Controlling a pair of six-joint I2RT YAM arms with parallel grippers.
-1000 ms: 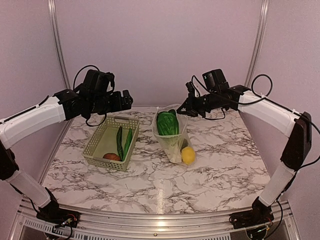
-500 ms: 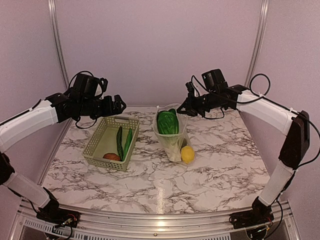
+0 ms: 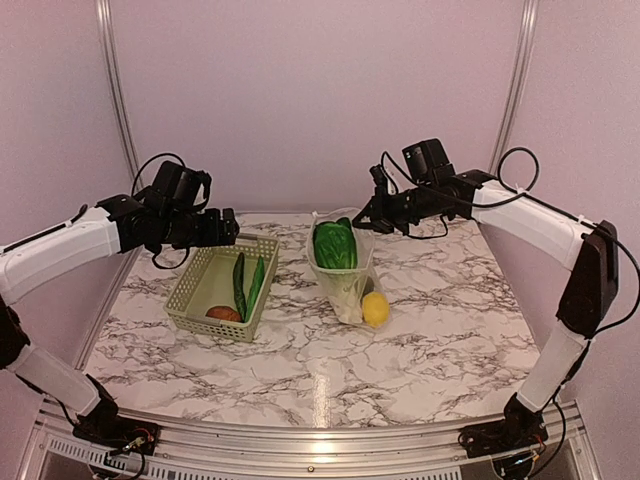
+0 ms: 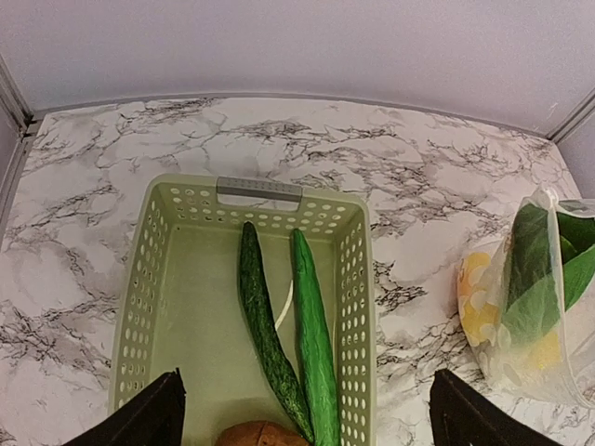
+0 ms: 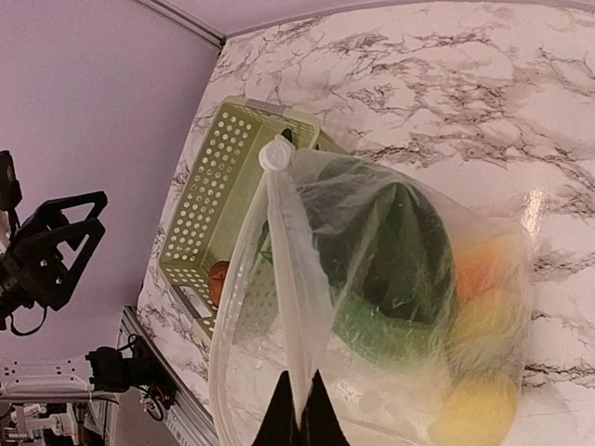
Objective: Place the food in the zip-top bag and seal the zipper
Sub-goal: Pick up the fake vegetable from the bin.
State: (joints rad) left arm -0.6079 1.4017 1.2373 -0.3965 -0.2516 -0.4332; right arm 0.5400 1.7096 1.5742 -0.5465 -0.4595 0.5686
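Observation:
The clear zip-top bag [image 3: 347, 268] lies on the marble with leafy bok choy [image 3: 335, 245] and a yellow lemon [image 3: 375, 308] inside; an orange piece [image 5: 483, 265] shows through the plastic. My right gripper [image 3: 366, 217] is shut on the bag's mouth edge, its fingertips [image 5: 311, 418] pinching the whitish zipper [image 5: 284, 279] and holding the mouth up. Two long green pieces [image 4: 265, 325] [image 4: 314, 334] and a reddish-brown round one [image 4: 256, 434] lie in the pale green basket [image 4: 260, 190]. My left gripper [image 3: 226, 227] hovers open above the basket's far end, nothing between its fingers [image 4: 153, 420].
The basket [image 3: 190, 290] sits left of the bag on the marble table, its handle toward the back wall. Metal posts stand at both back corners. Bare marble stretches across the front half [image 3: 320, 370].
My left arm has drawn back to the left and dropped lower over the basket's far end, still open. The right gripper and the bag have hardly moved.

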